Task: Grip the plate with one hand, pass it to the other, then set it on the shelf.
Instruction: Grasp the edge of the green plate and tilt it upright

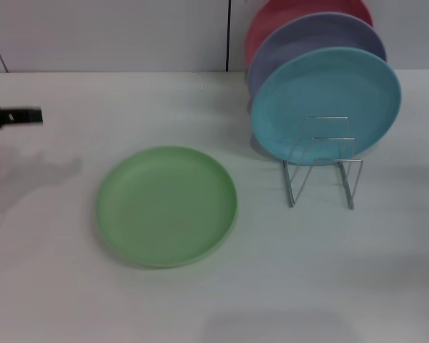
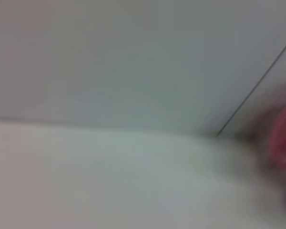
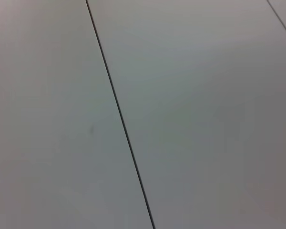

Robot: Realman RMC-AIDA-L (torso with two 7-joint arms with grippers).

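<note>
The light-green plate (image 1: 166, 206) lies flat on the white table, left of centre in the head view. The silver wire rack (image 1: 322, 161) stands to its right, with free upright loops at its front. My left gripper (image 1: 14, 116) shows only as a black tip at the far left edge, well clear of the plate, above the table. My right gripper is out of view. The right wrist view shows only a plain panelled surface.
A turquoise plate (image 1: 327, 103), a lavender plate (image 1: 311, 43) and a red plate (image 1: 286, 18) stand upright in the rack, one behind the other. A blurred red shape (image 2: 281, 136) shows in the left wrist view. A white wall runs behind the table.
</note>
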